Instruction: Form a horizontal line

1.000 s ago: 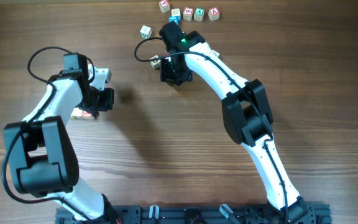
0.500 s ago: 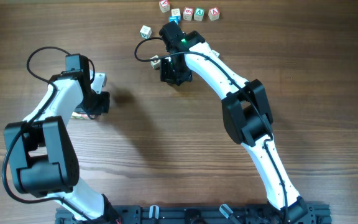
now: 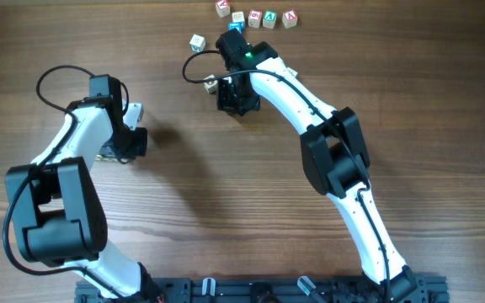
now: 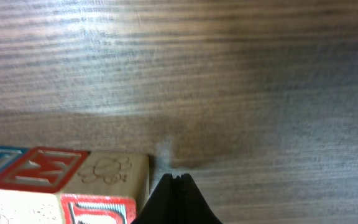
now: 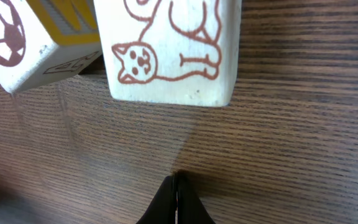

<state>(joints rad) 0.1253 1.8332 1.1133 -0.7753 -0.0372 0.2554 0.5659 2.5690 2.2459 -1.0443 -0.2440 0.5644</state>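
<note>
A brown wooden table (image 3: 411,101) with a fine grain is spread beneath both arms. The horizontal line (image 4: 55,177) is placed on the left side of the table, mostly hidden from overhead under the left arm, where only a sliver (image 3: 105,156) is exposed. In the left wrist view it is shown as three letter cubes touching side by side: a blue-marked one cut off by the frame, a red-lettered one in the middle, and a pale one with a faint drawing at the right end. The left gripper (image 4: 175,180) is seen with its fingers pressed together on nothing, just beside that pale end cube; contact cannot be told. The right gripper (image 5: 175,179) is likewise drawn together and empty over bare wood, near a cat cube (image 5: 166,50), beside which a ball cube (image 5: 17,43) is set askew. At the far edge a loose row of cubes (image 3: 255,17) is laid out, and a single cube (image 3: 196,42) is found apart from it.
</note>
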